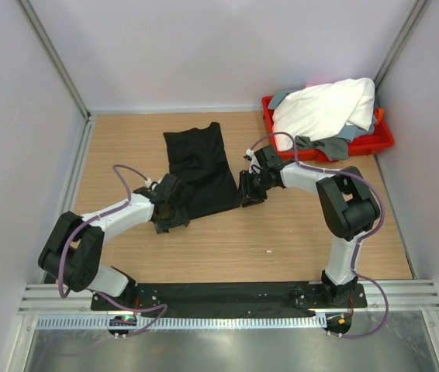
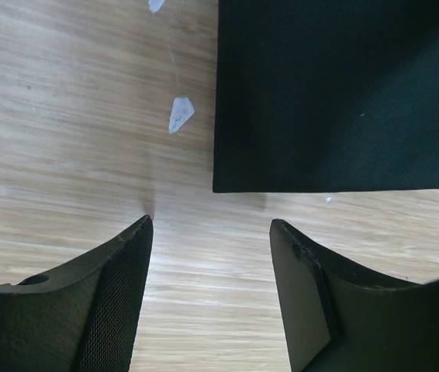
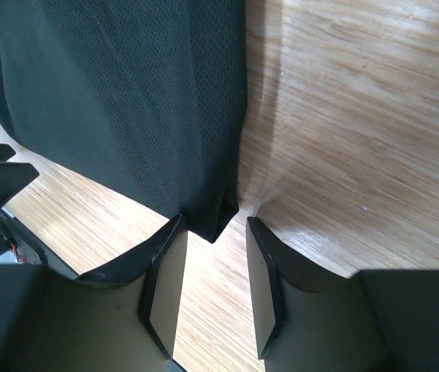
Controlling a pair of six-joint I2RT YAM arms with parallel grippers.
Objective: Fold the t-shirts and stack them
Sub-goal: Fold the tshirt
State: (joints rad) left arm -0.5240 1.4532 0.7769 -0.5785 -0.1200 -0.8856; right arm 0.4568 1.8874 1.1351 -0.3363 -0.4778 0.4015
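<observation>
The black t-shirt (image 1: pixel 200 167) lies flat on the wooden table as a long folded strip. My left gripper (image 1: pixel 181 211) is open and empty at the shirt's near left corner. In the left wrist view that corner (image 2: pixel 336 93) lies just beyond the left gripper (image 2: pixel 210 225), apart from it. My right gripper (image 1: pixel 245 194) is open at the near right corner. In the right wrist view the tip of the black shirt (image 3: pixel 126 93) pokes between the right gripper's (image 3: pixel 215 222) jaws, not clamped. The white t-shirt (image 1: pixel 324 108) is heaped on the grey t-shirt (image 1: pixel 312 145) in the tray.
The red plastic tray (image 1: pixel 382 142) stands at the back right corner, behind the right arm. Grey walls enclose the table on the left, back and right. Small white specks (image 2: pixel 179 114) lie on the wood left of the black shirt.
</observation>
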